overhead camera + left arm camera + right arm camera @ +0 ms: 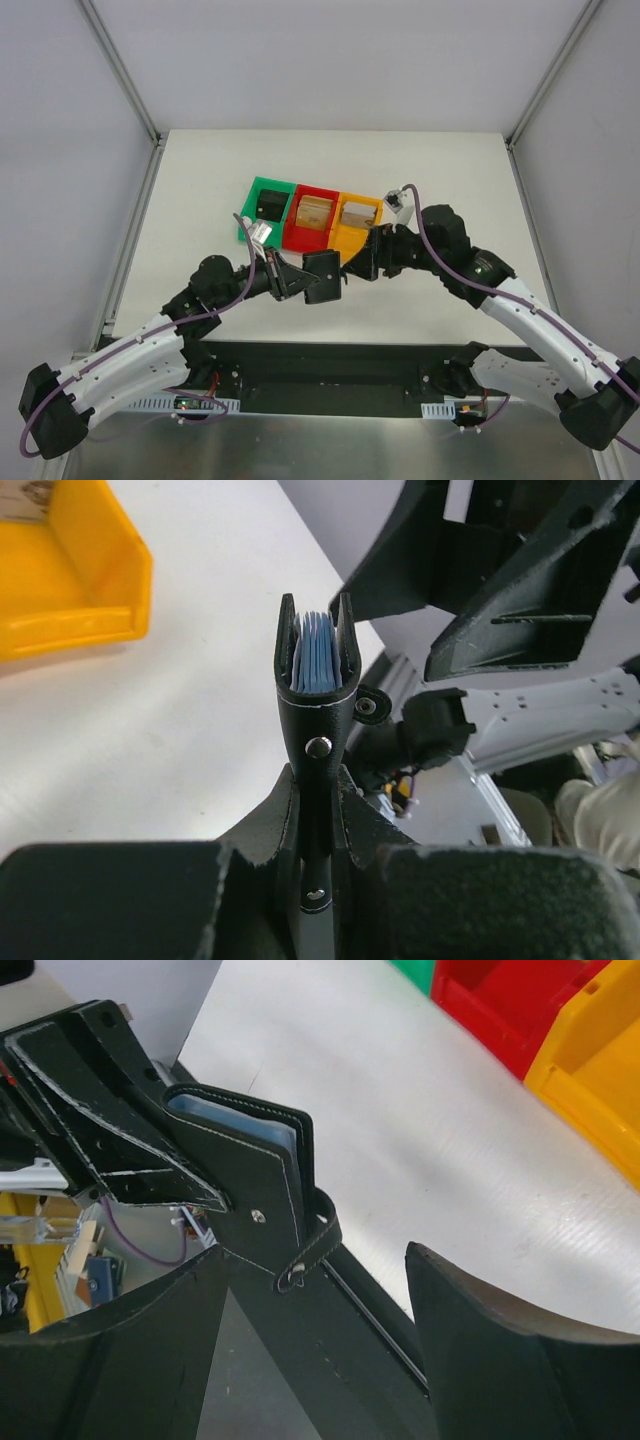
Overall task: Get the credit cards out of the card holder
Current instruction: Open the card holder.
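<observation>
Cards (317,652) inside card holder (318,720) in left gripper (318,785).

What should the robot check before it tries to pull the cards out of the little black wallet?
1. Left jaws clamped on the card holder: ok, shut tight on its lower end.
2. Cards inside with edges showing at the open top: ok.
3. Right jaws open, ready to pinch: ok.
4. Right jaws lined up on the card edges: cannot tell; they are close, but the holder looks off to one side of the gap.
5. Holder lifted off the table: ok.
</observation>
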